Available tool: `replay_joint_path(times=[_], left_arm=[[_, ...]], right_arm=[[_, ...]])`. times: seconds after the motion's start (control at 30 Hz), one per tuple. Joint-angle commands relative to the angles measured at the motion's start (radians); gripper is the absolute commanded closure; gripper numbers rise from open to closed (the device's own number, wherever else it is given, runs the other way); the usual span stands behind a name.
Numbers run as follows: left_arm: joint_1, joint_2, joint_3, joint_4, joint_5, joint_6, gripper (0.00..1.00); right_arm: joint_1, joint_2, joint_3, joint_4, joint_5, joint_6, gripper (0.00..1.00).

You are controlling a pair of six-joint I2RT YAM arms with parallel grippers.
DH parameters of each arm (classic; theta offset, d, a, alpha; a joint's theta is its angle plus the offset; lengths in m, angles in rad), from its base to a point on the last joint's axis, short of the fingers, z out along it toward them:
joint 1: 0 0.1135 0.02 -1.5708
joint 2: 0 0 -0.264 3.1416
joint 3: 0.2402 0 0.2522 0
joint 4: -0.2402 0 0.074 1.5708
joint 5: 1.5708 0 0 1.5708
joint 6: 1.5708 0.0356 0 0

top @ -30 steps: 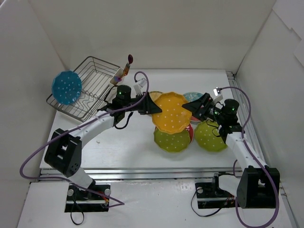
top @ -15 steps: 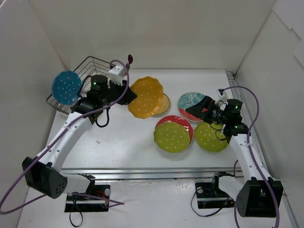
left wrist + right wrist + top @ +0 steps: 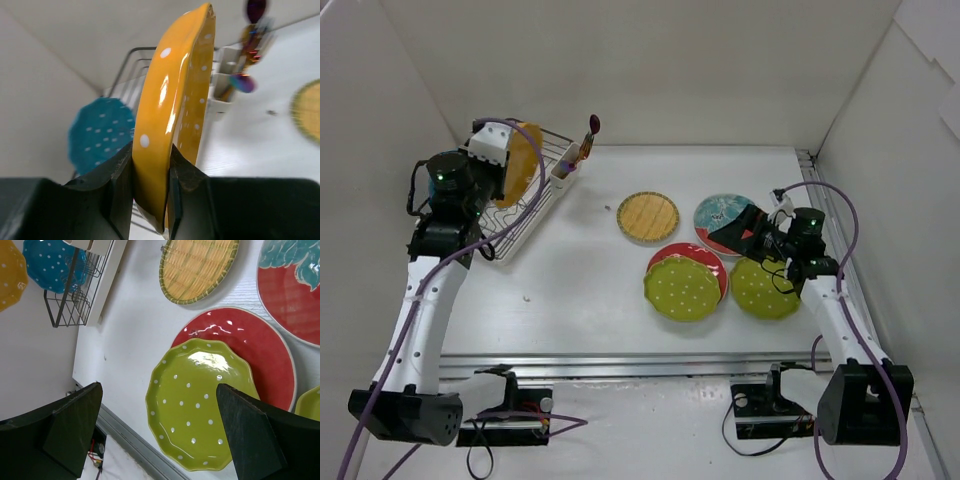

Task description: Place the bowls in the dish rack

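Note:
My left gripper (image 3: 508, 168) is shut on the rim of the orange dotted bowl (image 3: 523, 160) and holds it on edge over the silver wire dish rack (image 3: 532, 205). In the left wrist view the gripper (image 3: 150, 190) pinches the orange bowl (image 3: 175, 100), with the blue dotted bowl (image 3: 100, 132) standing in the rack (image 3: 131, 62) behind it. On the table lie a tan woven bowl (image 3: 647, 216), a red-and-teal bowl (image 3: 718, 211), a green bowl (image 3: 682, 289) stacked on a red one (image 3: 708, 257), and another green bowl (image 3: 761, 288). My right gripper (image 3: 735, 232) is open and empty above them, over the stacked green bowl (image 3: 200, 405).
A white utensil cup (image 3: 566, 166) with a spoon stands on the rack's right corner. White walls close in the table on the left, back and right. A metal rail (image 3: 620, 365) runs along the near edge.
My left arm has swung the orange bowl from the table's middle leftward to above the rack and turned it on edge. The tan bowl is uncovered. The right arm has barely moved.

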Motion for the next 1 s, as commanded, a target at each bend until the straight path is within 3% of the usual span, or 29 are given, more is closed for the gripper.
replay_joint_path(times=[0.0,0.13,0.33,0.53,0.97], left_arm=[[0.108,-0.017,0.079,0.3,-0.011,0.12,1.0],[0.2,0.032,0.078,0.412,0.059,0.169,1.0],[0.244,0.145,0.07,0.496,0.075,0.324,1.0],[0.358,0.231,0.093,0.544,0.202,0.287,1.0],[0.442,0.363,0.131,0.57,0.308,0.334,1.0]], right_arm=[[-0.008,0.035,0.002,0.103,-0.074,-0.002,0.05],[-0.008,0.06,-0.018,0.151,-0.108,0.022,0.06],[-0.008,0.073,-0.04,0.164,-0.099,0.022,0.06],[-0.004,0.09,-0.072,0.233,-0.131,0.062,0.06],[-0.005,0.109,-0.096,0.278,-0.141,0.077,0.06]])
